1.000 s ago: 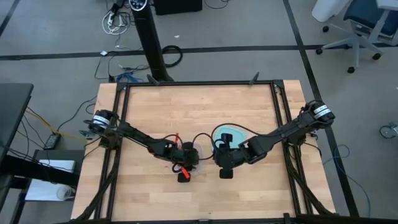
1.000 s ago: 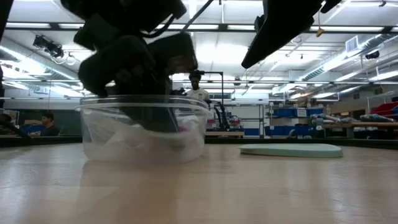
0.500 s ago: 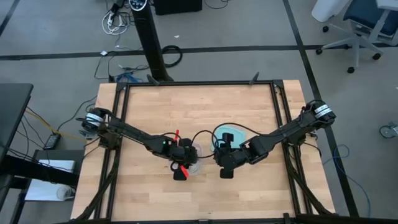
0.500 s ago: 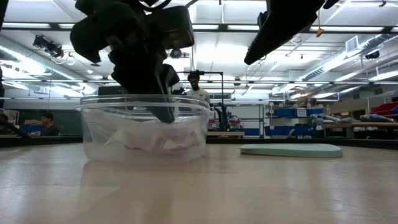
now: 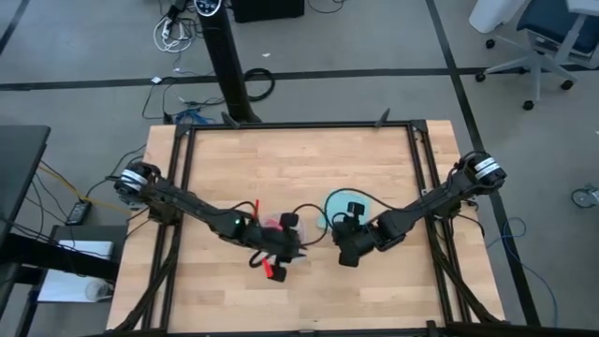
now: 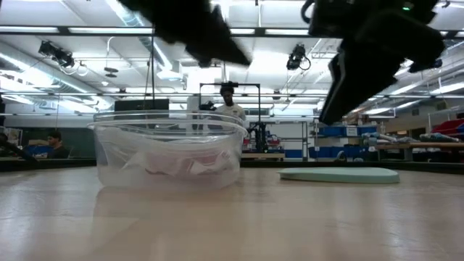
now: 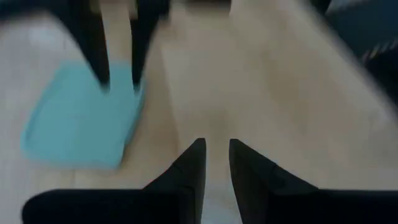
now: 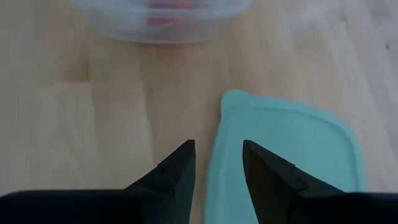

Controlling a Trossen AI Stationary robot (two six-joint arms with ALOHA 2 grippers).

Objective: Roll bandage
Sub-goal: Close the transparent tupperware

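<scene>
Bandage point(image 8: 163, 20) sits in the clear tub point(image 8: 124, 25) ahead of the right tool point(image 8: 217, 165), apparently unrolled. Both tools apart, empty; left tool point(image 7: 216, 163) clear of tub. Rolling still to do.

Grey floor point(image 5: 374, 37) with a swivel chair point(image 5: 533, 37) surrounds the wooden table point(image 5: 299, 159); ceiling strip lights point(image 6: 87, 30) glow overhead.

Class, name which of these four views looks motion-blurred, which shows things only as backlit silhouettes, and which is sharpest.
Left wrist view: smeared by motion, the teal lid soft-edged. Low view: both arms dark silhouettes against bright ceiling lights. High view: sharpest; in the right wrist view the lid and the clear container beyond look slightly soft.
</scene>
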